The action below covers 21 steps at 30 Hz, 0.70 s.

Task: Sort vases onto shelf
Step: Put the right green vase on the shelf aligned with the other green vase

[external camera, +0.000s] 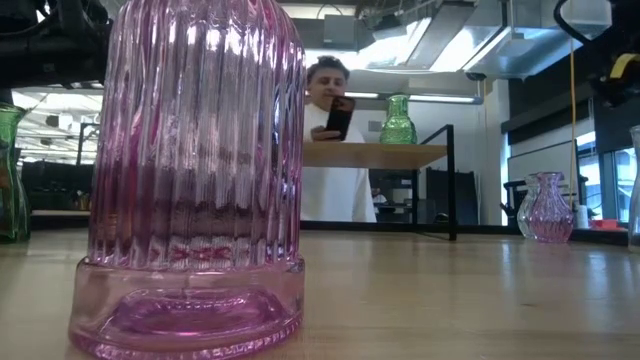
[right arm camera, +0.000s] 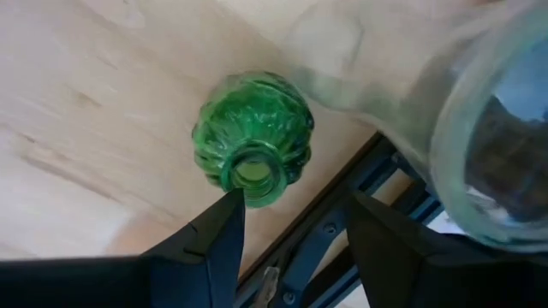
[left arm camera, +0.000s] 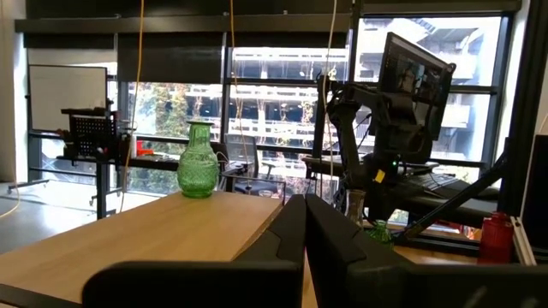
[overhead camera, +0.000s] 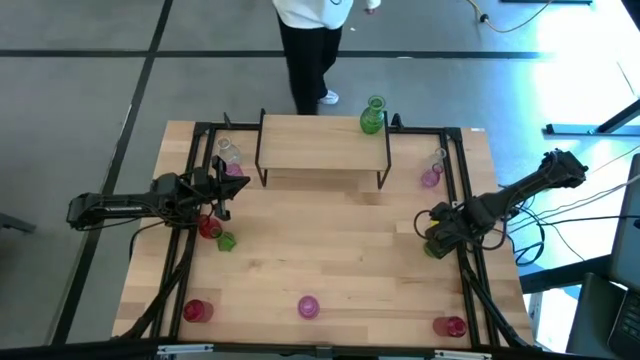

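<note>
The shelf (overhead camera: 323,145) stands at the table's far middle. One green vase (overhead camera: 373,118) (left arm camera: 198,161) stands on its right end. My left gripper (overhead camera: 222,185) (left arm camera: 304,227) is shut near the shelf's left end, raised to board height, beside a pink vase (overhead camera: 235,170) and a clear vase (overhead camera: 228,150). My right gripper (overhead camera: 437,225) (right arm camera: 295,205) is open, pointing down by the table's right edge. A small green vase (right arm camera: 253,141) stands upright just below and beside its fingertips. A clear vase (right arm camera: 488,128) shows close to that wrist camera.
A red vase (overhead camera: 209,227) and a green vase (overhead camera: 226,241) stand below my left gripper. Pink (overhead camera: 431,177) and clear (overhead camera: 438,157) vases stand right of the shelf. Red (overhead camera: 195,311), pink (overhead camera: 308,306) (external camera: 190,170) and red (overhead camera: 452,326) vases line the near edge. A person (external camera: 335,150) stands behind the shelf.
</note>
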### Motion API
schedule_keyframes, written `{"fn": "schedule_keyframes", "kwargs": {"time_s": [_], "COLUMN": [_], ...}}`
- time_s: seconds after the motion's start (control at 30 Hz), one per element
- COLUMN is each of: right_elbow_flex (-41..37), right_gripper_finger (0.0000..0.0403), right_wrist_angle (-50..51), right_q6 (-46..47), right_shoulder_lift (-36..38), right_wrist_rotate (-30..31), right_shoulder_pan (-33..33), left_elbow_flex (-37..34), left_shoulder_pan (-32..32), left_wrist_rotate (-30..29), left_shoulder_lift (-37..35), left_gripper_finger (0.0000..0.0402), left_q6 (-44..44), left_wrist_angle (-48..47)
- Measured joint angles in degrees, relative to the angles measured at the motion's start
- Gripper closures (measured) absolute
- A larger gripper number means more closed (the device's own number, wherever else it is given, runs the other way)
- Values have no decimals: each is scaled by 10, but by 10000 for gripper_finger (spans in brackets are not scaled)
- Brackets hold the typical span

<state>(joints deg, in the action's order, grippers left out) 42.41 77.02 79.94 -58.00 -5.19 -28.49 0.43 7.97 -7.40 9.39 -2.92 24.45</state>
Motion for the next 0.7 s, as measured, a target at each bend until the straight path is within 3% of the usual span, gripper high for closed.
{"fn": "schedule_keyframes", "kwargs": {"time_s": [0.37,0.7], "right_elbow_flex": [-3,-3], "right_gripper_finger": [217,148], "right_wrist_angle": [-5,-6], "right_q6": [-3,-7], "right_shoulder_lift": [0,0], "right_wrist_rotate": [10,16], "right_shoulder_pan": [0,0], "left_elbow_flex": [0,0], "left_shoulder_pan": [0,0], "left_wrist_rotate": [0,0], "left_shoulder_lift": [0,0], "left_gripper_finger": [401,401], "left_q6": [0,0], "left_wrist_angle": [0,0]}}
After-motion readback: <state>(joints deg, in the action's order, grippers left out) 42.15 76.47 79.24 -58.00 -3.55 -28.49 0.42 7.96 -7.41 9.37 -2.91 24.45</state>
